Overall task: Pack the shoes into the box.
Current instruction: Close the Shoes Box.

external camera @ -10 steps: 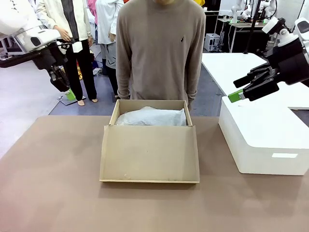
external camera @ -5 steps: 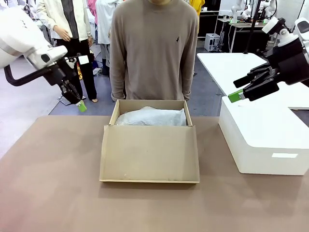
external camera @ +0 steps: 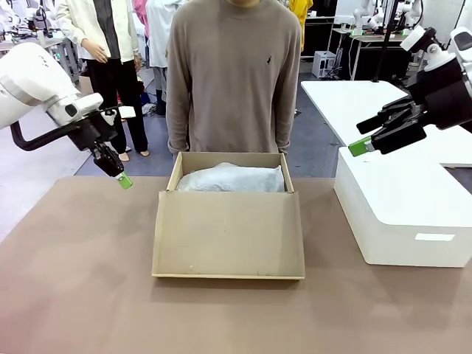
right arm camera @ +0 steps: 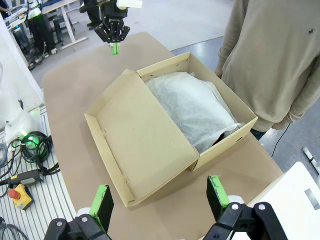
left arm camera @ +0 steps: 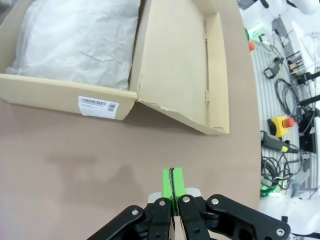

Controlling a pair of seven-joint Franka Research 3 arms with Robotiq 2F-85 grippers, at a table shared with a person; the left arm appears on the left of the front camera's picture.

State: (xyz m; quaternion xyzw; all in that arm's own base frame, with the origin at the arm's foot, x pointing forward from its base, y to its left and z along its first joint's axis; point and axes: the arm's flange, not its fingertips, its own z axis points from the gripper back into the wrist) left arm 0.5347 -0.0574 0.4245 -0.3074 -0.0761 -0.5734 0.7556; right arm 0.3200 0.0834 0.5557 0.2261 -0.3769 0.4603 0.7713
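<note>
2 sets of fingers are empty: left fingers (external camera: 124, 181) pressed together, low over the worktop (external camera: 74, 280), with the open box (external camera: 230, 156) just beside them. Right fingers (external camera: 359, 146) are spread, well apart from it. Tissue (external camera: 232, 179) hides any shoes. Closing probably means lifting the lid (external camera: 228, 236) evenly by its free edge.

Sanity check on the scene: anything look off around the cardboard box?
Minor only: in the left wrist view, the box lid looks creased and ragged along its edge near the hinge corner. The tissue paper is heaped but stays inside the box. Nothing is spilled or askew.
</note>
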